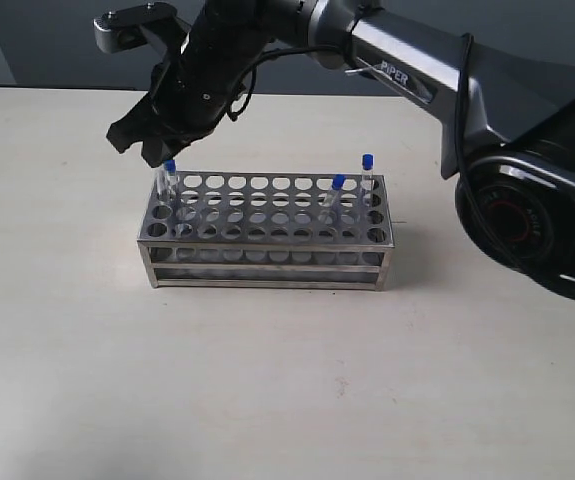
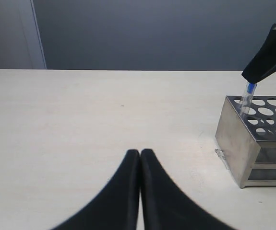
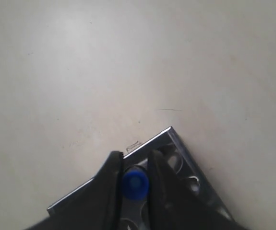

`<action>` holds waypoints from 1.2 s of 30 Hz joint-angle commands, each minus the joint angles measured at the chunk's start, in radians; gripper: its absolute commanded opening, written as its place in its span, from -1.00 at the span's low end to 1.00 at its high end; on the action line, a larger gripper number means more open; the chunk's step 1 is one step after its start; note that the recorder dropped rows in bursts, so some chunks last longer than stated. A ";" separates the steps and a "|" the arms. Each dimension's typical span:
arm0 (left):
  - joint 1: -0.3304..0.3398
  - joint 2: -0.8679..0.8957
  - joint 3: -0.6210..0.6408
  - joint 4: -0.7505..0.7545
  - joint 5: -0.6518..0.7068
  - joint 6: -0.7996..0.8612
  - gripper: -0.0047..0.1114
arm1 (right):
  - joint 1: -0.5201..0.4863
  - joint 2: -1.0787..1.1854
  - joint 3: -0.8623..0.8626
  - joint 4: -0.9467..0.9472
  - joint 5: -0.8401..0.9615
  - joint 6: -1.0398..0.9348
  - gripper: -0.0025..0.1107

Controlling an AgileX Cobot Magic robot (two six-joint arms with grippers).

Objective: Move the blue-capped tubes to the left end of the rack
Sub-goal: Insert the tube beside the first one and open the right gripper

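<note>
The silver rack (image 1: 267, 262) stands mid-table. My right gripper (image 1: 154, 150) reaches across to its left end, shut on a blue-capped tube (image 1: 169, 166) that stands in the hole next to the corner one. In the right wrist view the fingertips (image 3: 114, 160) press both sides of the blue cap (image 3: 134, 184) near the rack's corner (image 3: 169, 135). Two more blue-capped tubes (image 1: 338, 183) (image 1: 367, 161) stand at the rack's right end. The left gripper (image 2: 140, 152) is shut and empty, well above bare table, apart from the rack (image 2: 236, 139); it sees the held tube (image 2: 249, 91).
The right arm (image 1: 417, 75) spans from the right side over the back of the table. A grey wall (image 2: 152, 33) runs behind the table's far edge. Bare tabletop (image 1: 267, 380) lies in front of the rack.
</note>
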 commanded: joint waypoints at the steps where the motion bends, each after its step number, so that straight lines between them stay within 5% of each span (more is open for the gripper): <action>1: -0.005 -0.004 -0.003 -0.002 -0.007 -0.001 -0.90 | 0.009 0.041 0.014 0.025 0.026 -0.004 -0.97; 20: -0.005 -0.004 -0.003 -0.002 -0.007 -0.001 -0.90 | 0.009 -0.010 0.014 0.031 0.082 -0.004 -0.96; 28: -0.005 -0.004 -0.003 -0.004 -0.007 -0.001 -0.90 | 0.009 -0.016 0.014 0.036 0.096 -0.004 -0.39; 36: -0.005 -0.004 -0.003 -0.004 -0.007 -0.001 -0.90 | 0.009 -0.018 0.014 0.046 0.117 -0.002 -0.67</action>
